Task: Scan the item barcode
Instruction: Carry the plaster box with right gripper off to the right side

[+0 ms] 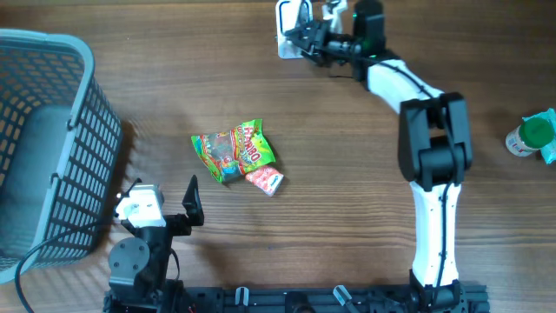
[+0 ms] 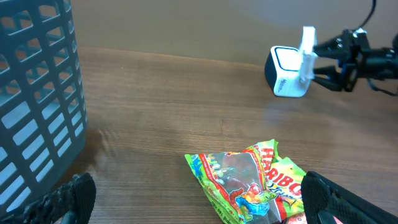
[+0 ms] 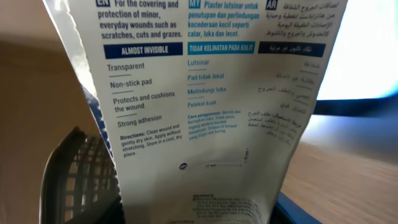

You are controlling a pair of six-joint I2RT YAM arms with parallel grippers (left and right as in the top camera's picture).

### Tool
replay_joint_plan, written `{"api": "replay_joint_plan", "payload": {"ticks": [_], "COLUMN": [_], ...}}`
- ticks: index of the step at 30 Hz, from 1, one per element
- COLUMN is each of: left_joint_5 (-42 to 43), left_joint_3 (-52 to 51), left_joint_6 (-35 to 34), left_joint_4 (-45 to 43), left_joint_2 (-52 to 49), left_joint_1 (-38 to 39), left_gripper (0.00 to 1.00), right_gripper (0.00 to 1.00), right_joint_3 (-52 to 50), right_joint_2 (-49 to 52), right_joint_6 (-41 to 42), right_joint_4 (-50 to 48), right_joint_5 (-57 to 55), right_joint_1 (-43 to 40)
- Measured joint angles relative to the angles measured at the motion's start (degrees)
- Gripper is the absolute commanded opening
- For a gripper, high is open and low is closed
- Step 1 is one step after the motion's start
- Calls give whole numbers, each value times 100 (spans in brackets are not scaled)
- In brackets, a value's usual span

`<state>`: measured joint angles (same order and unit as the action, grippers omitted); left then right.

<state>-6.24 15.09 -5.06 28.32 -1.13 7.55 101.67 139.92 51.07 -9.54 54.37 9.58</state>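
- The right gripper is clamped on the plaster packet. The packet hangs upright in the air just beside the white scanner, at the far side of the table. The hold seems to be on one edge only, so the thin packet could bend or swivel and turn its code away from the scanner.
- The face toward the right wrist camera shows only printed text, with no barcode that I can make out. If the code is on that face rather than the one toward the scanner, no read is likely without a turn of the wrist.
- Packet and scanner stand very close, and I cannot tell whether they touch. A push forward could tip the light scanner, slide it toward the far edge, or bring the code too near to read.
- The packet looks glossy and there is a bright patch behind it in the wrist view. Glare might spoil the read.
- If the jaws loosen, the packet would drop flat on the wood by the scanner, where a thin sheet is hard to grasp.
- The left gripper is wide open and empty, raised well above the near side. The candy bags lie just ahead of it and the basket is at its side. A careless move there could shove the bags or catch the basket wall.
- The bottle at the right edge is well apart from both arms and seems no hazard.
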Motion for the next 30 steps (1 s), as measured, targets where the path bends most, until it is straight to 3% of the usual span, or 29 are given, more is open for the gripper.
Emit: {"api": "replay_joint_plan", "payload": {"ticks": [7, 11, 17, 18, 19, 24, 30], "left_joint_5": [0, 0, 0, 0, 0, 0, 0], "left_joint_3": [0, 0, 0, 0, 0, 0, 0], "left_joint_6": [-2, -2, 0, -2, 0, 0, 0], "left_joint_4": [2, 0, 0, 0, 0, 0, 0], "left_joint_2": [0, 0, 0, 0, 0, 0, 0], "left_joint_1": [0, 0, 0, 0, 0, 0, 0], "left_gripper": [100, 100, 100, 100, 100, 100, 100], "right_gripper": [54, 54, 56, 65, 99, 100, 100], "right_joint_3": [33, 70, 66, 66, 66, 92, 741], "right_joint_2": [-501, -688, -688, -688, -686, -741, -1150], "right_joint_6": [-1029, -1757, -2096, -2092, -2072, -2076, -2076], "right_joint_4": [2050, 3504, 4074, 4157, 4266, 4306, 4415], "right_joint_5": [85, -776, -2529, -2872, -3458, -3891, -3403], "right_joint_1": [-1427, -2365, -3578, -3759, -3963, -4701, -4693]}}
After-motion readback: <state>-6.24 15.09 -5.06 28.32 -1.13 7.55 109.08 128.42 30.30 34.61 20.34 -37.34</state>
